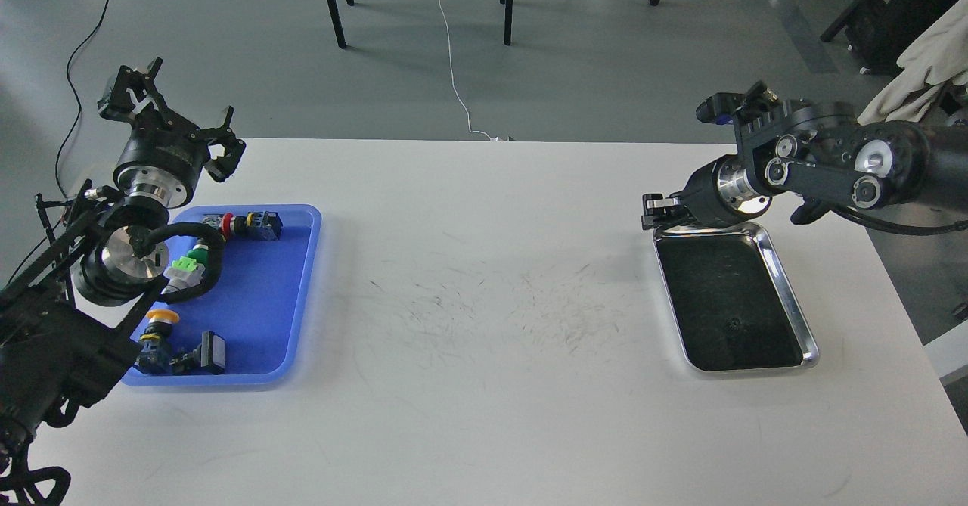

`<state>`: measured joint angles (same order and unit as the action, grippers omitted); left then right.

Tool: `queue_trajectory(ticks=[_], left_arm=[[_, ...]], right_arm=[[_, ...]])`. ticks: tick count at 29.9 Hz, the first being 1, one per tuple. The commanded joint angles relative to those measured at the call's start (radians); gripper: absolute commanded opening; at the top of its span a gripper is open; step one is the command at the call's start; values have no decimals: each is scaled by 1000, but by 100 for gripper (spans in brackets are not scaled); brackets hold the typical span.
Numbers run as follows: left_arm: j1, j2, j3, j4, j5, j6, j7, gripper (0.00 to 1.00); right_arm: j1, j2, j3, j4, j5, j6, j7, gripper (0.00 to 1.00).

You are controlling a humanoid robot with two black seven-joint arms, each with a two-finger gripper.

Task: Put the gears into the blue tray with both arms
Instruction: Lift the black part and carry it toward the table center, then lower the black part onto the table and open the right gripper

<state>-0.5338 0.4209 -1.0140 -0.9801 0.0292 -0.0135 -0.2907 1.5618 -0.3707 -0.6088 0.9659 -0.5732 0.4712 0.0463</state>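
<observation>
The blue tray (265,302) lies at the table's left and holds several coloured push-button switches; I see no gear in it. My left gripper (175,116) hangs above the table's far left corner, beyond the tray, with its fingers spread open and nothing between them. My right gripper (655,212) hovers over the far left corner of the steel tray (794,311). It is closed, but looks small and dark, so I cannot tell whether it holds anything. A faint small round shape (732,324) shows on the steel tray's dark floor, possibly a gear.
In the blue tray lie a red switch (242,225), a green switch (189,264), a yellow switch (159,328) and a black block part (210,351). Scuffed white tabletop (484,302) spans the space between the two trays. Chair legs and cables are on the floor beyond.
</observation>
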Motion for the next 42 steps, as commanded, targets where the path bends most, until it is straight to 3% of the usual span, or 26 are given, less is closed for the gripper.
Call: queue_trajectory(ticks=[1,10,17,27,34,39,42], left_arm=[[-1,5,0,15,0,0,1,98],[-2,13,0,26,0,-6,4,98],[6,18,-2,26,0,-8,1,98],[8,32,-2,26,0,-9,-1,98],[-2,29,-2,26,0,-8,-1,98],[-2,27,-2,26,0,-8,-1,98],[0,24,-2,26,0,-8,-1,98]], right_arm=[[32,19,93,47,88,-16,23,1],[-51,363,167,-5,171,-138,23,4],[-212,371,213,-62,170,-213,15,4],[-293,371,274,-73,179,-218,9,4],[-368,371,273,-56,171,-223,-34,4],[-381,371,273,-59,173,-241,-71,11],[-382,371,273,-62,174,-241,-72,21]])
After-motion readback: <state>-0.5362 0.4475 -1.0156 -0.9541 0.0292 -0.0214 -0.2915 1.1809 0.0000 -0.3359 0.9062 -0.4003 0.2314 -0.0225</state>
